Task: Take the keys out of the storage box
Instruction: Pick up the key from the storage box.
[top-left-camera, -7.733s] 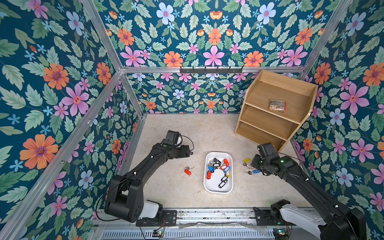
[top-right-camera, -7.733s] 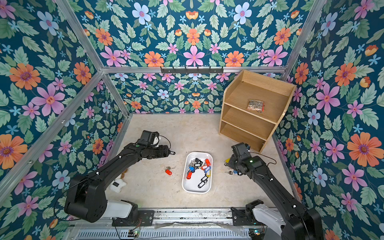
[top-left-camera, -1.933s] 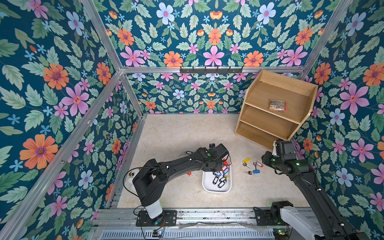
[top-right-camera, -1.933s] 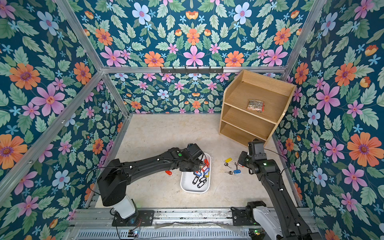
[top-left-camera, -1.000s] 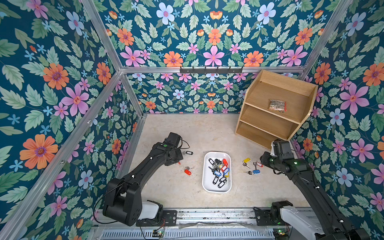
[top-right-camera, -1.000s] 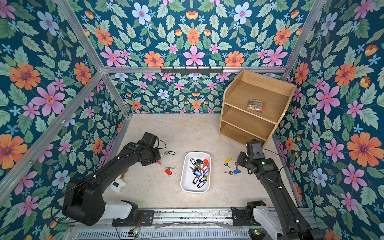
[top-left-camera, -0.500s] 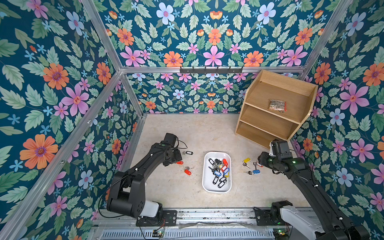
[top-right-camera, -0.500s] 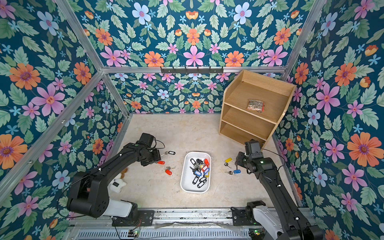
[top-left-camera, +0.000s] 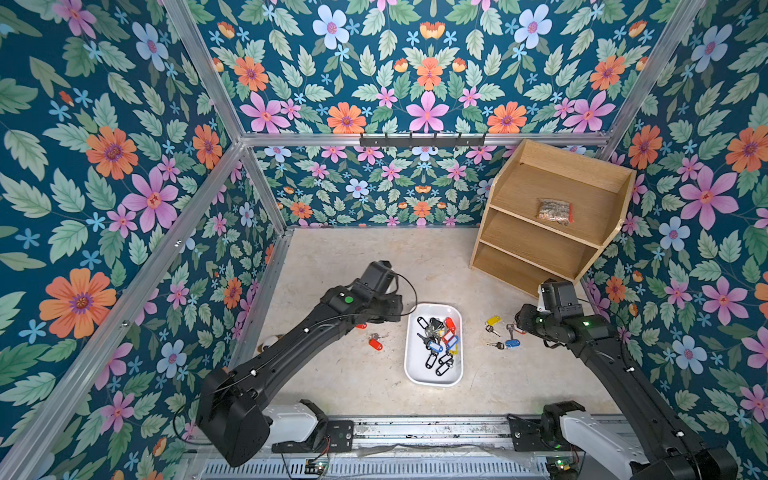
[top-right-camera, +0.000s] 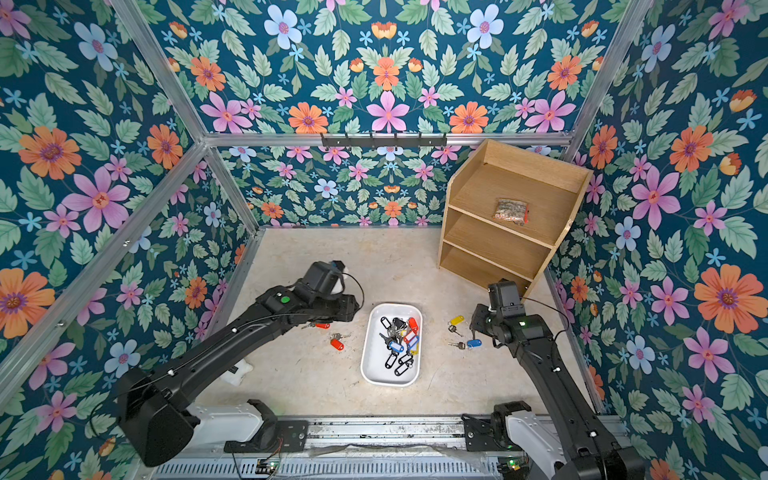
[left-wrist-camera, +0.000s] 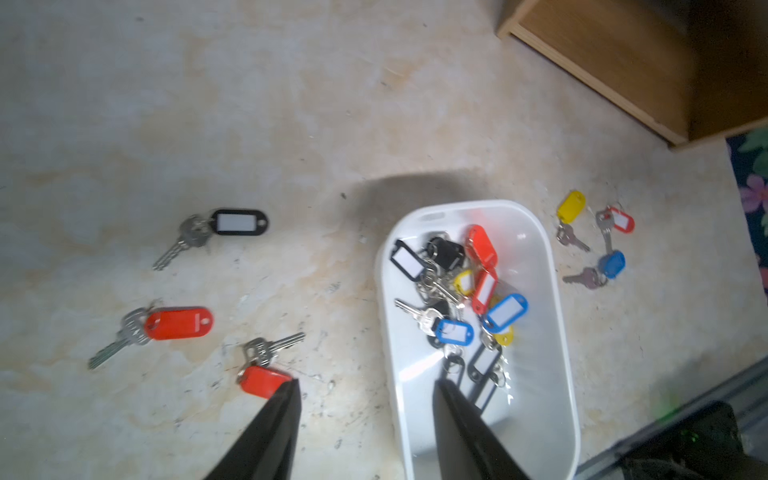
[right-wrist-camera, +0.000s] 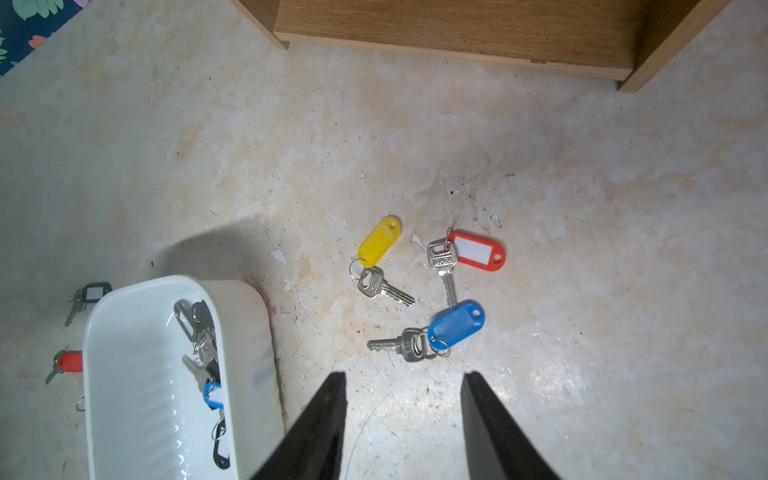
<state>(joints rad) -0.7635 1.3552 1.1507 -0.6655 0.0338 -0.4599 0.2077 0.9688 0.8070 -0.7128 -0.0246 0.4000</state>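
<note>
Red-tagged key (left-wrist-camera: 178, 323) just dropped beyond left gripper (left-wrist-camera: 365, 384); fingers (left-wrist-camera: 270, 432) half open, empty, one tip back over box (left-wrist-camera: 536, 407). Right gripper (right-wrist-camera: 404, 374) open, empty too. Keys (left-wrist-camera: 457, 291) still inside: more picks needed.

Black-tagged key (left-wrist-camera: 232, 223) now outside storage box (left-wrist-camera: 552, 311); left pincer (left-wrist-camera: 368, 384) back beside it

Left arm (top-left-camera: 307, 332): matte black links, round green dot on the forearm, thin black cable looped alongside, small pale screws, white base housing. Right arm (top-left-camera: 602, 353): same black build, green lights, white base. Left gripper (left-wrist-camera: 366, 384): black, wedge-shaped fingers.
</note>
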